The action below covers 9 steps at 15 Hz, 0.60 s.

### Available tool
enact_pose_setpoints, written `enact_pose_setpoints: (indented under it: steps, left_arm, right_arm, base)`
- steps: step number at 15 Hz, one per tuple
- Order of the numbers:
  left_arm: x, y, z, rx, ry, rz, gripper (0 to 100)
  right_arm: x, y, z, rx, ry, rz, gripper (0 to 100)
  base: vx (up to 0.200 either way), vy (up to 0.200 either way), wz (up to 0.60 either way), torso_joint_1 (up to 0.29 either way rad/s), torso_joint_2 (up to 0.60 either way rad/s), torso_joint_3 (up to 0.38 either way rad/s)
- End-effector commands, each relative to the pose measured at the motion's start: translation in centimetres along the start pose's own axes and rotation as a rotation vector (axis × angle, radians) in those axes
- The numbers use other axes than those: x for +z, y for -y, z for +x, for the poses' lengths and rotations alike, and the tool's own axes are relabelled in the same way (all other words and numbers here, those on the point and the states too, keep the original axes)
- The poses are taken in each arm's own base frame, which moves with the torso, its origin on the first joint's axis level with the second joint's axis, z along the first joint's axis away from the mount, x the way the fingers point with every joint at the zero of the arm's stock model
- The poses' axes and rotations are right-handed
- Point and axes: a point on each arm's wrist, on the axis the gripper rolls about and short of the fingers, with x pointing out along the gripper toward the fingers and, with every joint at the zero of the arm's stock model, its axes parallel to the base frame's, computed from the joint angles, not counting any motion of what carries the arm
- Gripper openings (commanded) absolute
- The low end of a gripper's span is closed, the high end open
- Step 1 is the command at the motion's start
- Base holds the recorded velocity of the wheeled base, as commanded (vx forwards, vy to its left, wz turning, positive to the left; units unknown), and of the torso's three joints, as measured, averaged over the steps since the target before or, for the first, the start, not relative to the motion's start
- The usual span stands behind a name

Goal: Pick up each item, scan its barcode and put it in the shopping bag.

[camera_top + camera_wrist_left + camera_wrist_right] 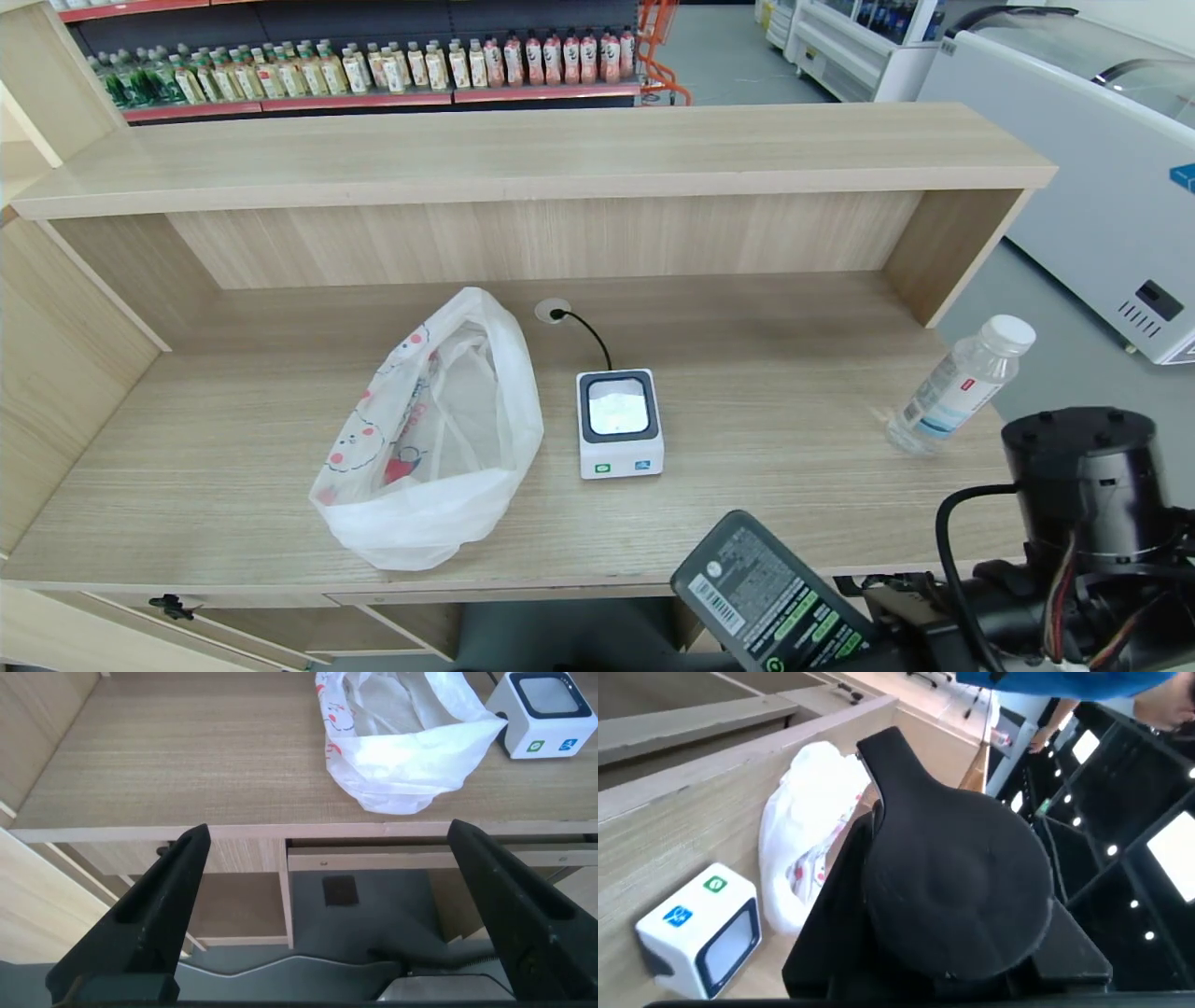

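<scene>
- Gripping a dark flat packet (770,597), the right claw (873,607) sits low at the near right, in front of the counter's (794,401) front edge; its fingers are clenched on the packet's right end.
- The packet is off the counter, tilted, with its printed face and a white barcode label turned upward.
- The left claw (327,919) is released, its two dark fingers (154,924) spread wide with nothing between them; it hangs in front of the counter's front edge, looking slightly down toward the bag.
- A white shopping bag (439,439) with red cartoon prints lies on the counter left of centre, its mouth open and its handles slack inside.
- A small white scanner (619,425) with a dark-framed window on top stands just beside the bag on the right, apart from it, and a black cable (590,334) runs from its back to a round hole in the counter.
- A clear water bottle (957,387) with a white cap stands near the counter's right end, well apart from the scanner.
- Behind the counter's raised ledge, store shelves (373,65) hold rows of drink bottles, and a white freezer (1102,140) stands to the right.
</scene>
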Motion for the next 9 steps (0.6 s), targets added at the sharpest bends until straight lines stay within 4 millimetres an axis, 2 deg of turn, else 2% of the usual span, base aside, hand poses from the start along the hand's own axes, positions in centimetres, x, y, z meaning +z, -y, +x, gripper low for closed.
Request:
enact_pose_setpoints:
  steps: [1, 5, 9]
  left_arm:
    - [0.0, 0.0, 0.0, 0.0, 0.0, 0.0, 100]
    - [0.0, 0.0, 0.0, 0.0, 0.0, 0.0, 100]
    - [0.0, 0.0, 0.0, 0.0, 0.0, 0.0, 100]
  right_arm:
    - [0.4, -0.7, 1.5, -0.014, 0.054, 0.011, 0]
    - [0.6, -0.8, 1.9, -0.018, 0.076, -0.03, 0]
    - [-1.1, -0.4, 2.0, -0.051, 0.044, -0.092, 0]
  base:
    - [0.0, 0.0, 0.0, 0.0, 0.0, 0.0]
    - [0.0, 0.0, 0.0, 0.0, 0.0, 0.0]
    - [0.0, 0.0, 0.0, 0.0, 0.0, 0.0]
